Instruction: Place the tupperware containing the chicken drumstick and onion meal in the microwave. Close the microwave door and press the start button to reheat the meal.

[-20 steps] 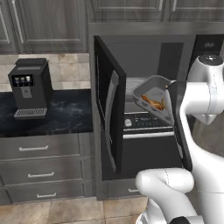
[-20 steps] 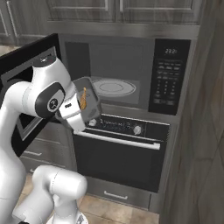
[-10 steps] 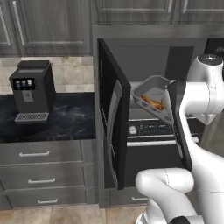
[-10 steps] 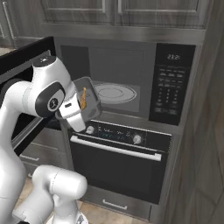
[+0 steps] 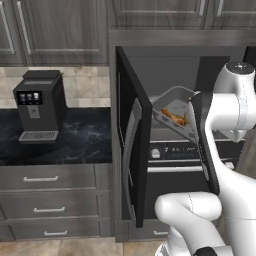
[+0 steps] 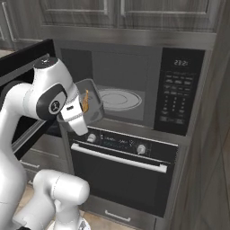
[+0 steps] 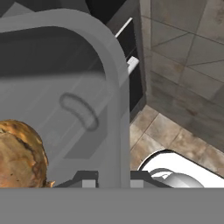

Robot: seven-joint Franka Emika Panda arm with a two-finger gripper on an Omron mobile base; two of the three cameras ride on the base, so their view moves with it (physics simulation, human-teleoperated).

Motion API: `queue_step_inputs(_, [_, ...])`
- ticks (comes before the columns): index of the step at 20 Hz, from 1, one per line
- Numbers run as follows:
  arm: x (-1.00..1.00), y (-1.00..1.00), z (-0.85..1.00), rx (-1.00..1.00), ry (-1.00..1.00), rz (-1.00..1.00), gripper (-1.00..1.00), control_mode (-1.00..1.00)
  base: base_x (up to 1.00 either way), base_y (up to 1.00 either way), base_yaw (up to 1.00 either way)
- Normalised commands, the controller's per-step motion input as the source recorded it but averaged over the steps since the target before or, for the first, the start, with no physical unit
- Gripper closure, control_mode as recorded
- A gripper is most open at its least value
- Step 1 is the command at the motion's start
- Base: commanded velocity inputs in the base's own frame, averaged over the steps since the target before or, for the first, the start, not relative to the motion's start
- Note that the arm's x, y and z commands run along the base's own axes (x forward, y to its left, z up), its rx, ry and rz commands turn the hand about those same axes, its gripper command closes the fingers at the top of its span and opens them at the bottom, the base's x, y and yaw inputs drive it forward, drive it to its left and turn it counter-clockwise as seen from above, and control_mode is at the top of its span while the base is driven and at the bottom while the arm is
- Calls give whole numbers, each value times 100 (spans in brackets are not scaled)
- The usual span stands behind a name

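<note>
The base is rolling closer, the microwave growing nearer, while the hand is keeping its pinch on the tilted tupperware rim, bringing the meal just before the open cavity.

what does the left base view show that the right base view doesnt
Left base view alone: a coffee machine on a dark counter, drawers below, and the microwave door edge-on with its handle.

Right base view alone: the turntable in the microwave cavity, the keypad, and the full oven front with knobs.

Both: the tilted tupperware with orange-brown food, held in front of the open microwave, and the white arm.
</note>
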Motion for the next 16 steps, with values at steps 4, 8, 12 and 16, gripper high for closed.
queue_step_inputs(4, [18,-6,-22,0,0,6,100,-100,7,-2,2])
queue_step_inputs(8, [26,-1,-23,0,6,3,100,-100,0,0,0])
queue_step_inputs(12, [29,-3,-23,0,5,0,100,-100,0,0,0])
queue_step_inputs(16, [36,-6,-25,0,8,0,100,-100,0,0,0])
